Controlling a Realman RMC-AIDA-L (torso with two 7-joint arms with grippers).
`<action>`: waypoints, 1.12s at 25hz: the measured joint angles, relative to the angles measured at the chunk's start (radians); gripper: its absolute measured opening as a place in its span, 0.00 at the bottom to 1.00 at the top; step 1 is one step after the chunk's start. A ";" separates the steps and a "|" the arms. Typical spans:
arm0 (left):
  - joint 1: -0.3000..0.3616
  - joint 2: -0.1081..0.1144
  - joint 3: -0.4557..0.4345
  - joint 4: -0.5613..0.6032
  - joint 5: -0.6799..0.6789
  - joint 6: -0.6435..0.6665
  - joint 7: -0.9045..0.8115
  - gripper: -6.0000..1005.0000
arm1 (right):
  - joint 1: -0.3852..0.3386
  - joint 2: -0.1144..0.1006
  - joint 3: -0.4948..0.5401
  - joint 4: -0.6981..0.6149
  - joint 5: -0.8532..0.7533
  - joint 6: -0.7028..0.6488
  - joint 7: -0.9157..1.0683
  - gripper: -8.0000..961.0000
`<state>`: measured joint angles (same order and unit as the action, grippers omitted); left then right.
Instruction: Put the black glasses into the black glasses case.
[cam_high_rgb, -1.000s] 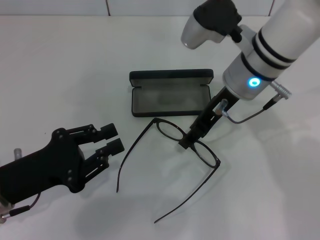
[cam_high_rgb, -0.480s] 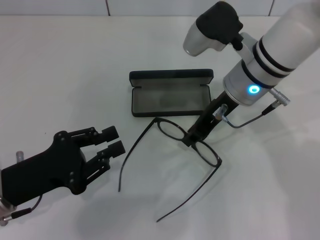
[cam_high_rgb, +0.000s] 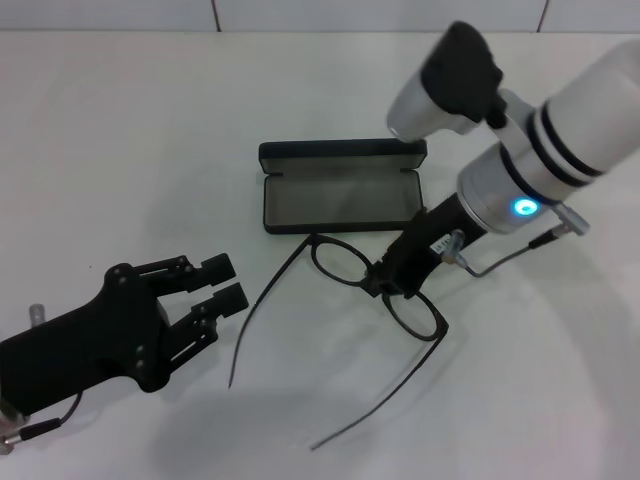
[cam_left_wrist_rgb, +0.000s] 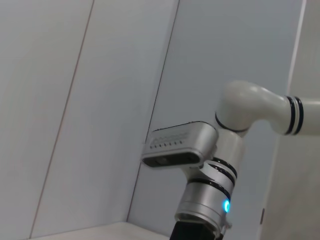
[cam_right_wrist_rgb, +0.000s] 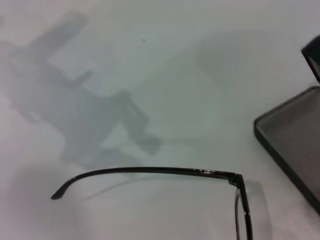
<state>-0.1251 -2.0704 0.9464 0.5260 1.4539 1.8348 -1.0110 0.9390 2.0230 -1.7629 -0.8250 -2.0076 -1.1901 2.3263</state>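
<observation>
Black glasses (cam_high_rgb: 378, 288) lie unfolded on the worktop (cam_high_rgb: 120, 130), just in front of the open black glasses case (cam_high_rgb: 341, 196). The right end effector (cam_high_rgb: 390, 283) pinches their bridge; lifting slowly and level should keep the long temple arms clear of the case's rim. The left end effector (cam_high_rgb: 222, 279) rests spread, well apart from the case.

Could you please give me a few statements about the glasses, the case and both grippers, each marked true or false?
1. The black glasses case lies open. True.
2. The black glasses are inside the case. False: they are in front of it, temple arms unfolded.
3. The right gripper is at the bridge of the glasses. True.
4. The left gripper holds a temple arm. False: it is apart from the glasses, open and empty.
</observation>
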 joint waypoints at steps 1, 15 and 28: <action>0.002 0.001 0.000 0.000 -0.005 0.007 0.000 0.26 | -0.035 -0.003 0.003 -0.043 -0.001 -0.006 -0.003 0.11; -0.115 0.002 -0.007 -0.032 -0.096 0.199 -0.073 0.20 | -0.480 -0.004 0.369 -0.252 0.379 -0.248 -0.621 0.11; -0.313 -0.010 0.050 -0.119 -0.071 0.196 -0.131 0.04 | -0.493 0.001 0.362 -0.141 0.571 -0.278 -0.911 0.11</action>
<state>-0.4382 -2.0804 0.9967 0.4068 1.3827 2.0313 -1.1422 0.4457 2.0239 -1.4006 -0.9660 -1.4369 -1.4681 1.4152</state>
